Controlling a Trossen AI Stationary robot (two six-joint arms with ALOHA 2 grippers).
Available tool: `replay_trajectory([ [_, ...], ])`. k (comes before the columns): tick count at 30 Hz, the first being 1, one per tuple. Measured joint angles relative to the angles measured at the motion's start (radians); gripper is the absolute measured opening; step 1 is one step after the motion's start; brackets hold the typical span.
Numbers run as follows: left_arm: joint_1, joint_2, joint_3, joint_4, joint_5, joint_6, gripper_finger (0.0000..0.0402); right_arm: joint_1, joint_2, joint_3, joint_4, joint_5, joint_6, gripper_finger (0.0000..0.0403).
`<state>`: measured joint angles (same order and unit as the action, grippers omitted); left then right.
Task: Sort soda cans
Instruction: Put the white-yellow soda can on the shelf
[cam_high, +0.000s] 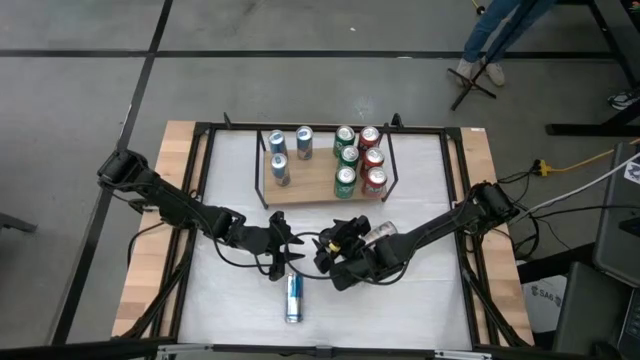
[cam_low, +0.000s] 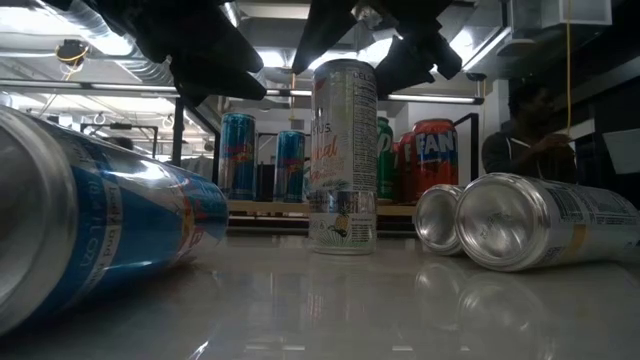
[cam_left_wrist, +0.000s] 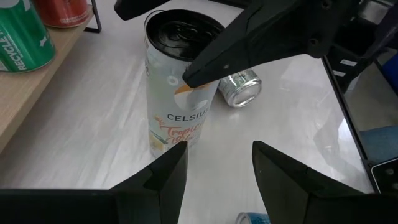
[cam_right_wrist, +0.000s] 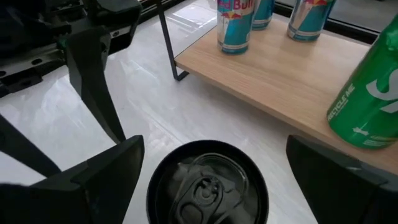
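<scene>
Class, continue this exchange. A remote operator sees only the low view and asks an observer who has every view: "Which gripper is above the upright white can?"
Observer: The right gripper. Its open fingers stand on either side of the upright white can, around its black top.
Operator: Where is the other one?
Observer: The left gripper faces the can from beside it, fingers apart, holding nothing.
Operator: How is the shelf filled?
Observer: From above, the wooden shelf holds three blue cans at its left end, with three green cans and three red cans to the right.
</scene>
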<state>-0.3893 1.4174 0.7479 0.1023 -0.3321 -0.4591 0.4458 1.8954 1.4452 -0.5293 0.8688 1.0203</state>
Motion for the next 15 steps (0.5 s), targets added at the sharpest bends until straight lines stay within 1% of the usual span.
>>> replay_trajectory([
  [13, 0.0, 0.0, -0.001, 0.0, 0.0, 0.0, 0.0174, 0.0, 0.04, 0.001, -0.001, -0.032, 0.001, 0.0381],
  [15, 0.0, 0.0, -0.001, 0.001, 0.0, 0.0, 0.0174, -0.001, 0.041, 0.0, -0.002, -0.05, 0.001, 0.0381],
])
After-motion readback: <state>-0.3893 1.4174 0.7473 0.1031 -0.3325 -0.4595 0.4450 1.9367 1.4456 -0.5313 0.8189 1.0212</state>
